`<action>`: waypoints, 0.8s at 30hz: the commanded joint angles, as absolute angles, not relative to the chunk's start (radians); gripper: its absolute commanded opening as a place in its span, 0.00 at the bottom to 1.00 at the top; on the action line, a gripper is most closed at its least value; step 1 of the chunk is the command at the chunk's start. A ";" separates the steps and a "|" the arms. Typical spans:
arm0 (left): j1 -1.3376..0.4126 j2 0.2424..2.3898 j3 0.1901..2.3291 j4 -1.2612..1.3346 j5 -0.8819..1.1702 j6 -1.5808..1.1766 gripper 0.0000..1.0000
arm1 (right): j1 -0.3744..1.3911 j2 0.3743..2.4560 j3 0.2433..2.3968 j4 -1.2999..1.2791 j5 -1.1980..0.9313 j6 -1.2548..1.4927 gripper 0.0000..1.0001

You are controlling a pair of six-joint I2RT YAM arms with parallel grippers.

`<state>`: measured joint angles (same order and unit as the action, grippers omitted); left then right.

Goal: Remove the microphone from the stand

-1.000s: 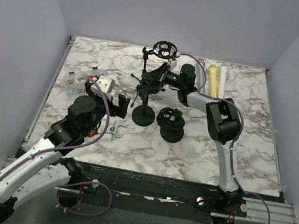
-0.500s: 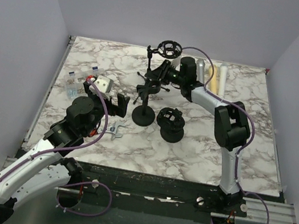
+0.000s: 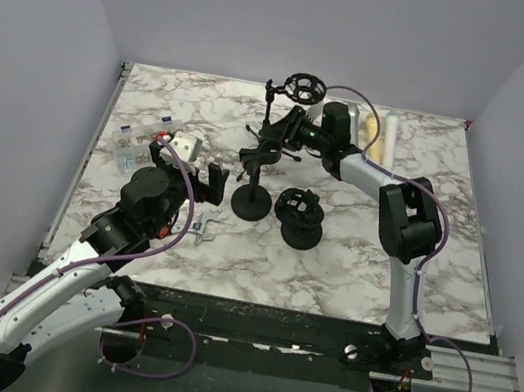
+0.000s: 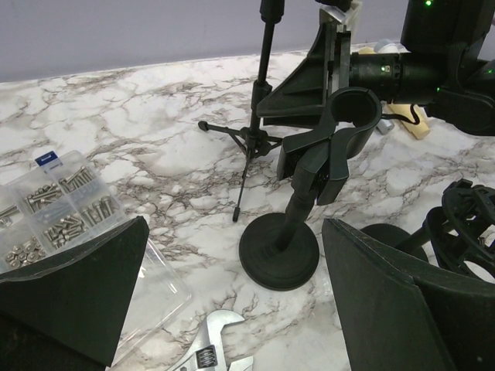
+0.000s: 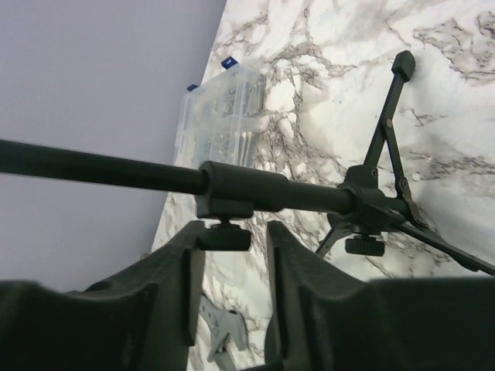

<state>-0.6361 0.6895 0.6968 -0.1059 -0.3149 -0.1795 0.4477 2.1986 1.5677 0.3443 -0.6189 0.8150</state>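
A black round-base stand (image 3: 251,200) stands mid-table; its clip (image 4: 352,108) is empty. No microphone shows in any holder. A thin tripod stand (image 3: 270,108) with a ring shock mount (image 3: 305,85) on top stands behind it. My right gripper (image 3: 279,134) is at the tripod's pole (image 5: 255,185), closed to a narrow gap on the clamp knob (image 5: 224,238), which touches one finger. It also shows in the left wrist view (image 4: 309,77). My left gripper (image 3: 185,170) is wide open and empty, well above the table to the left of the round base (image 4: 278,251).
A clear screw box (image 3: 140,139) lies at the left. A wrench (image 3: 200,229) lies under the left gripper. A second shock mount on a base (image 3: 300,213) stands right of the round-base stand. A grey cylinder (image 3: 354,117) and cream rolls (image 3: 379,136) lie at the back.
My right gripper has moved to the right. The tripod stand's top and shock mount have shifted right with it. The left arm has barely moved.
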 commanded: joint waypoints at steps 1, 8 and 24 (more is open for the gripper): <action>-0.631 0.686 0.693 -0.085 -0.316 -0.172 0.98 | 0.401 2.218 1.446 0.537 -0.747 1.010 0.49; -0.631 0.690 0.699 -0.085 -0.303 -0.176 0.98 | 0.384 2.212 1.345 0.852 -0.811 1.295 0.63; -0.632 0.673 0.698 -0.088 -0.293 -0.181 0.99 | 0.385 2.286 1.367 0.985 -0.772 1.552 0.52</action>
